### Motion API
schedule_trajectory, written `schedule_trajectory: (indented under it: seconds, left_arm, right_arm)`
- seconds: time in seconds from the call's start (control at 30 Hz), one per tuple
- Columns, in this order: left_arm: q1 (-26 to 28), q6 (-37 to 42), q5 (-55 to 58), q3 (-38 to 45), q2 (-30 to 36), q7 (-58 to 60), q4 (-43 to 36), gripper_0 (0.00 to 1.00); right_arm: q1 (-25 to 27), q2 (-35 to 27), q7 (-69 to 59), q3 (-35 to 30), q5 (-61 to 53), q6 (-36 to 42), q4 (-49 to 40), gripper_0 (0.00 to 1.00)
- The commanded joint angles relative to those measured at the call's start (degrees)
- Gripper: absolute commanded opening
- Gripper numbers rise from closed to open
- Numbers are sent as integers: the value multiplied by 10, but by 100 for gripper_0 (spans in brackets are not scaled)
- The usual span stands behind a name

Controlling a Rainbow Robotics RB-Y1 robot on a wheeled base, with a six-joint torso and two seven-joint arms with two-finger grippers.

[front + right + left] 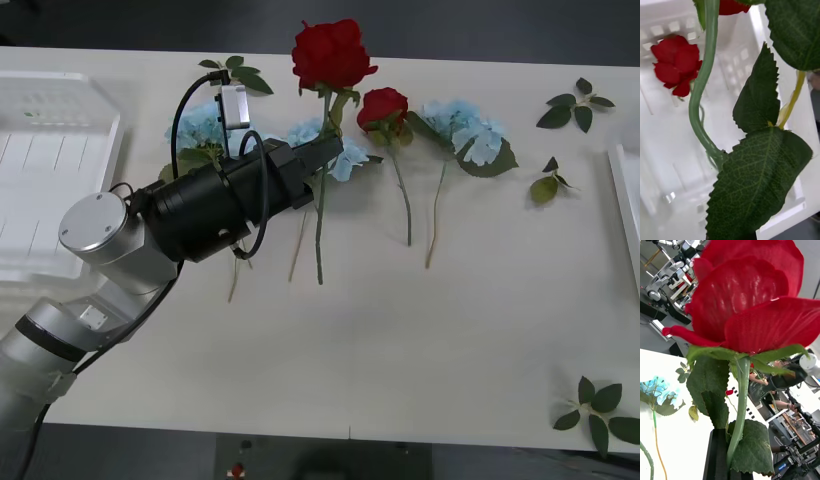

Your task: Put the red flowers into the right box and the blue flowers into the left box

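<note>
Red, the bloom of the red rose stands up and beyond my left end effector, lifted off the table, while its green stem hangs down past the fingers on the near side. The black fingers are pinched together on that stem just under its leaves.

Just to the right of my left end effector, a second red rose lies flat on the table. The blue flowers lie to either side of it and partly beneath it. The left box sits well off to its left and the right box far off to its right, at the table's edge.

My right end effector hangs over the right box, whose white floor lies below it with one red bloom lying inside. A green stem with broad leaves rises close before it. Whether its fingers are closed on that stem I cannot tell.

I judge the step in hand to be carrying a picked red flower. Next comes a long move across to the right, holding the dangling stem clear of the flowers on the table, possibly passing it to the right arm, since the right box looks far for my left arm.
</note>
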Motion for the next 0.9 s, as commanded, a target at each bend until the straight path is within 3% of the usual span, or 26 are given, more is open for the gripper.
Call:
schedule_trajectory:
  seconds: [0.03,0.3,0.47,0.6,0.73,0.9]
  left_arm:
    - [-6,0,-1,2,9,-32,-20,0]
    - [-9,2,-2,-7,15,-20,-21,0]
    - [-14,7,-46,-8,31,52,-28,0]
    - [-14,14,-132,6,45,153,-42,0]
    - [-17,70,-225,41,45,269,-49,0]
    - [-17,118,-335,74,44,411,-82,0]
  right_arm:
    - [-8,37,44,-11,13,-69,50,0]
    - [10,85,55,-10,28,-157,84,0]
    - [22,92,57,-10,40,-174,84,1]
    - [29,92,63,-10,48,-175,84,28]
    - [32,92,68,-10,59,-175,84,54]
    - [32,89,74,-10,67,-174,79,61]
